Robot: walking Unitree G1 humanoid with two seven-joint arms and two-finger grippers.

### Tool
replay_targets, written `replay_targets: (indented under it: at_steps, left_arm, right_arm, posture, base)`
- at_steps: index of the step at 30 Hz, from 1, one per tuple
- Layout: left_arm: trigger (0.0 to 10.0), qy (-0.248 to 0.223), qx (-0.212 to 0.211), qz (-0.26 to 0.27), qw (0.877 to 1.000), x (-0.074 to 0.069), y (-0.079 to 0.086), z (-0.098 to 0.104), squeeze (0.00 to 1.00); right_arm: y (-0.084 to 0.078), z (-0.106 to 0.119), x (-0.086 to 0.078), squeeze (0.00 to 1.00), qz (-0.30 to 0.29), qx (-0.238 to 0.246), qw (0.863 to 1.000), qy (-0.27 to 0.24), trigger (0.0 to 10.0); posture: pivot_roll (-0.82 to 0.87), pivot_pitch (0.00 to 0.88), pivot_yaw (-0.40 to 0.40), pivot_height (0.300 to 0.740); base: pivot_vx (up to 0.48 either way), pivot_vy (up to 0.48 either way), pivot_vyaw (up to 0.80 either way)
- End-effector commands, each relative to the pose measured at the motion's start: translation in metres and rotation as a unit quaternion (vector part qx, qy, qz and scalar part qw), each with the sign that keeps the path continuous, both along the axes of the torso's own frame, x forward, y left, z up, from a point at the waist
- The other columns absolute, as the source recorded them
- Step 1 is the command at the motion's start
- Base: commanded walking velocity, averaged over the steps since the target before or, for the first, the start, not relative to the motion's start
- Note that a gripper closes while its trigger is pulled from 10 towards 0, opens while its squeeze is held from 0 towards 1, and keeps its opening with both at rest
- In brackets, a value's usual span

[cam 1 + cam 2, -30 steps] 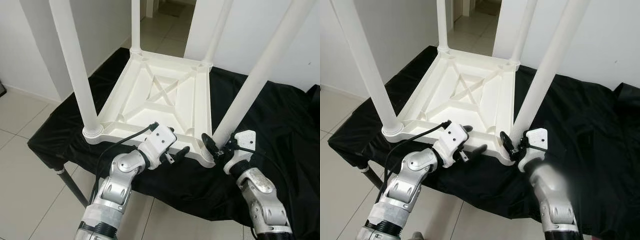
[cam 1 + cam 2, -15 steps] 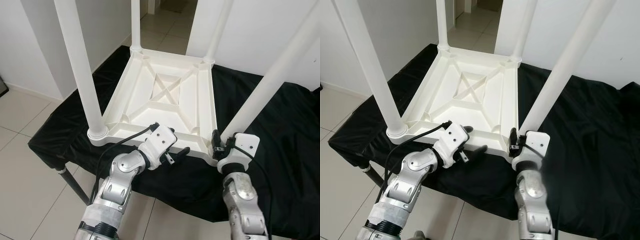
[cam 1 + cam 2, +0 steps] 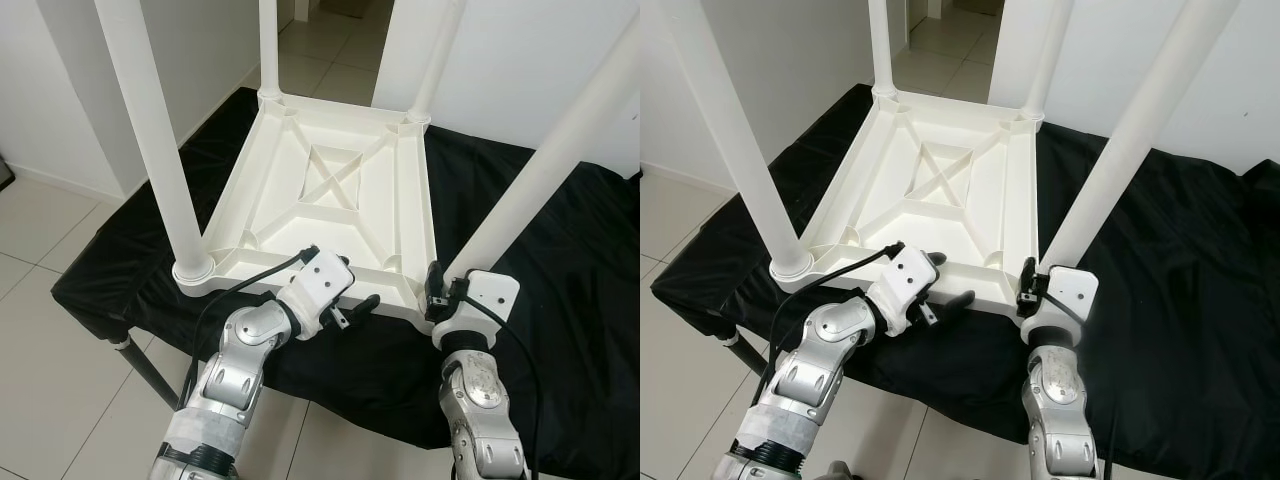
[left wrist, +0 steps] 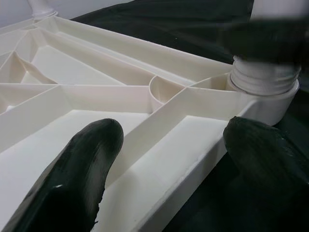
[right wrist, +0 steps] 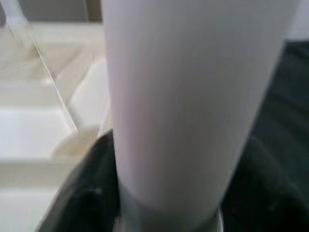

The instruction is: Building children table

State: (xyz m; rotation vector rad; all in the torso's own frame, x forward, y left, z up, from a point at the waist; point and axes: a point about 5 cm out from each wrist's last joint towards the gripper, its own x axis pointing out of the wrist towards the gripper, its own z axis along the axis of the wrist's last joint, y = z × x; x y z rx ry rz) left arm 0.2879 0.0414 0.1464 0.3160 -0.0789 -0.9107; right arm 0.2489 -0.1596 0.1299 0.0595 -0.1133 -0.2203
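The upturned white children's table (image 3: 340, 200) lay on the black-draped table (image 3: 560, 260), the left tool (image 3: 352, 310) spread wide astride its near rim, the right tool (image 3: 437, 296) clenched around the near-right leg (image 3: 540, 190).

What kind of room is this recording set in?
Likely a home hallway or spare room used as a work spot: pale tiled floor, plain white walls, a doorway beyond. An upturned white children's table lies on a bench draped in black cloth.

Black cloth (image 3: 560, 250) draped over work surface, hanging past front edge. Dark metal leg (image 3: 150, 372) beneath. Pale tiled floor (image 3: 50, 380). White walls (image 3: 60, 90).
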Motion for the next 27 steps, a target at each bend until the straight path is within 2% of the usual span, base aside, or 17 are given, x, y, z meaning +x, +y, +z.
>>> replay_targets:
  at_steps: [1,5,6,9,13,14,15,16,19,22,24,25,26,27]
  left_arm:
    - [10.0,-0.011,-0.018,0.069,0.997,0.003,0.003,0.001,0.0]
    - [10.0,-0.01,-0.017,0.069,0.997,0.003,0.002,0.001,0.0]
    - [10.0,-0.011,-0.016,0.069,0.997,0.003,0.002,0.0,0.0]
    - [10.0,-0.012,-0.015,0.069,0.997,0.003,0.002,0.0,0.0]
    - [10.0,-0.014,-0.014,0.07,0.997,0.004,0.001,0.0,0.0]
    - [10.0,-0.014,-0.014,0.07,0.997,0.004,0.001,0.0,0.0]
    - [10.0,-0.015,-0.015,0.07,0.997,0.004,0.001,0.001,0.0]
    - [10.0,-0.015,-0.015,0.07,0.997,0.004,0.001,0.001,0.0]
    - [10.0,-0.015,-0.016,0.07,0.997,0.004,0.001,0.001,0.0]
    - [10.0,-0.017,-0.015,0.069,0.997,0.004,0.0,0.001,0.0]
    - [10.0,-0.018,-0.015,0.068,0.997,0.004,0.0,0.001,0.0]
    - [10.0,-0.018,-0.015,0.068,0.997,0.004,-0.001,0.001,0.0]
    - [10.0,-0.019,-0.015,0.068,0.997,0.005,-0.001,0.001,0.0]
    - [10.0,-0.019,-0.015,0.068,0.997,0.005,-0.001,0.001,0.0]
  right_arm:
    - [-0.005,-0.009,-0.003,1.0,-0.015,0.002,1.0,0.02,10.0]
    - [-0.013,-0.005,0.001,1.0,0.007,0.012,1.0,-0.002,10.0]
    - [-0.018,-0.003,0.005,1.0,0.044,0.015,0.999,-0.012,10.0]
    - [-0.02,-0.001,0.006,1.0,0.06,0.007,0.998,-0.018,10.0]
    - [-0.025,-0.001,0.01,1.0,0.121,0.002,0.992,-0.018,10.0]
    - [-0.025,-0.001,0.01,1.0,0.121,0.002,0.992,-0.018,10.0]
    - [-0.025,-0.001,0.011,0.2,0.152,-0.003,0.988,-0.019,10.0]
    - [-0.025,0.0,0.013,0.0,0.181,-0.011,0.983,-0.021,10.0]
    - [-0.026,0.002,0.014,0.0,0.201,-0.026,0.979,-0.024,10.0]
    - [-0.031,0.007,0.021,0.0,0.262,-0.055,0.963,-0.026,10.0]
    - [-0.033,0.007,0.023,0.0,0.276,-0.061,0.959,-0.024,10.0]
    - [-0.035,0.007,0.026,0.0,0.29,-0.071,0.954,-0.019,5.8]
    - [-0.036,0.006,0.028,0.0,0.296,-0.078,0.952,-0.014,3.8]
    - [-0.036,0.006,0.028,0.0,0.296,-0.078,0.952,-0.014,3.8]
  posture:
    - [0.03,0.1,-0.054,0.74]
    - [0.03,0.101,-0.055,0.74]
    - [0.03,0.101,-0.057,0.74]
    - [0.03,0.1,-0.058,0.74]
    - [0.03,0.093,-0.063,0.74]
    - [0.03,0.093,-0.063,0.74]
    - [0.03,0.092,-0.063,0.74]
    - [0.03,0.088,-0.063,0.74]
    - [0.03,0.088,-0.063,0.74]
    - [0.03,0.081,-0.066,0.74]
    - [0.03,0.081,-0.066,0.74]
    - [0.03,0.078,-0.07,0.74]
    - [0.03,0.077,-0.074,0.74]
    - [0.03,0.077,-0.074,0.74]
  base:
    - [0.0,0.0,0.0]
    - [0.0,0.0,0.0]
    - [0.0,0.0,0.0]
    - [0.0,0.0,0.0]
    - [0.0,0.0,0.0]
    - [0.0,0.0,0.0]
    - [0.0,0.0,0.0]
    - [0.0,0.0,0.0]
    - [0.0,0.0,0.0]
    - [0.0,0.0,0.0]
    - [0.0,0.0,0.0]
    - [0.0,0.0,0.0]
    - [0.0,0.0,0.0]
    - [0.0,0.0,0.0]
